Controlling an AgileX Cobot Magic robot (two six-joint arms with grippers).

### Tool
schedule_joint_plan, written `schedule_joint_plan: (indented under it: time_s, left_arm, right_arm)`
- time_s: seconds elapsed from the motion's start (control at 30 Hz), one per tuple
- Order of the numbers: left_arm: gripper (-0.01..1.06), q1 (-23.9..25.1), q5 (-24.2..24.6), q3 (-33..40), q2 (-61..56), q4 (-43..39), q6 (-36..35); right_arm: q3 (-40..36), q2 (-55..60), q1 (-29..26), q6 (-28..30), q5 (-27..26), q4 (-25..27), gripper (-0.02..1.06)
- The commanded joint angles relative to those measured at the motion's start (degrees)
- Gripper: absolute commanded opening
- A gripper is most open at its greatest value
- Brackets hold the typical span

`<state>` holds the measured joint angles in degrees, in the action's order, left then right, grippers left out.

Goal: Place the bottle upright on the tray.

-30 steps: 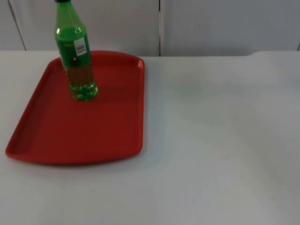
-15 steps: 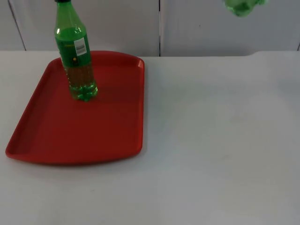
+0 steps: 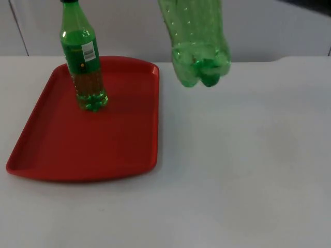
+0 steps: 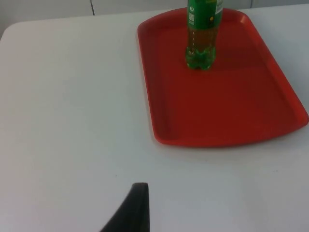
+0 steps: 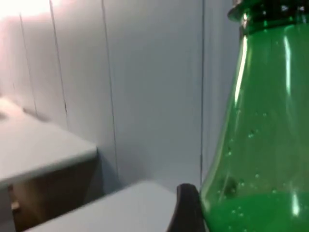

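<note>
A red tray (image 3: 119, 150) lies on the left half of the white table. One green bottle (image 3: 83, 57) with a label stands upright on the tray's far part; the left wrist view shows the same bottle (image 4: 203, 34) and tray (image 4: 231, 116). A second green bottle (image 3: 199, 46) hangs in the air, bottom down, above the table just right of the tray's far right corner. My right gripper (image 5: 227, 212) is shut on this second bottle (image 5: 260, 145), a black finger (image 5: 188, 208) pressed against its side. My left gripper (image 4: 133, 210) waits high over the table, apart from the tray.
The grey partition wall (image 3: 129, 26) closes off the table at the back. White table top (image 3: 243, 170) stretches to the right of the tray and in front of it. A dark part of the right arm (image 3: 310, 4) enters from the upper right.
The second bottle has come in from the upper right, moving left and down: absent one second ago, only its base showed half a second ago, now it hangs beside the tray.
</note>
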<state>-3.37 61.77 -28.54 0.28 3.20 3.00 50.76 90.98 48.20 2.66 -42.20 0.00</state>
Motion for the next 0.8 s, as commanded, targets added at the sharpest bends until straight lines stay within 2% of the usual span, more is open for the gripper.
schedule_joint_plan:
  time_s: [0.0, 0.07, 0.13, 0.17, 0.2, 0.23, 0.33, 0.5, 0.53, 0.77]
  left_arm:
    - [1.05, 0.02, -0.14, 0.18, -0.28, 0.14, -0.35]
    - [1.05, 0.02, -0.14, 0.18, -0.28, 0.14, -0.35]
    - [1.05, 0.02, -0.14, 0.18, -0.28, 0.14, -0.35]
    - [1.05, 0.02, -0.14, 0.18, -0.28, 0.14, -0.35]
    - [1.05, 0.02, -0.14, 0.18, -0.28, 0.14, -0.35]
    - [1.05, 0.02, -0.14, 0.18, -0.28, 0.14, -0.35]
    - [1.05, 0.02, -0.14, 0.18, -0.28, 0.14, -0.35]
    - [1.05, 0.02, -0.14, 0.18, -0.28, 0.14, -0.35]
    - [1.05, 0.02, -0.14, 0.18, -0.28, 0.14, -0.35]
    - [1.05, 0.02, -0.14, 0.18, -0.28, 0.14, -0.35]
  right_arm:
    - [-1.21, 2.12, 0.29, 0.14, -8.61, -1.37, 0.0]
    - [-1.1, 5.68, 0.29, -1.46, -8.23, -0.98, 0.0]
    - [-0.97, 9.66, 0.29, -5.01, -14.01, -1.71, 0.0]
    - [-0.97, 9.66, 0.29, -5.01, -14.01, -1.71, 0.0]
    - [-0.97, 13.41, 0.29, -4.5, -23.02, -4.58, 0.0]
    - [-0.97, 16.08, 0.29, -3.33, -27.77, -5.94, 0.0]
    - [0.29, 19.88, 0.29, -2.66, -27.77, -7.77, 0.0]
    - [7.66, 29.55, 0.29, -3.11, -27.77, -16.28, 0.0]
    - [7.66, 29.55, 0.29, -3.11, -27.77, -16.28, 0.0]
    - [20.6, 38.54, 0.29, -7.84, -27.77, -17.52, 0.0]
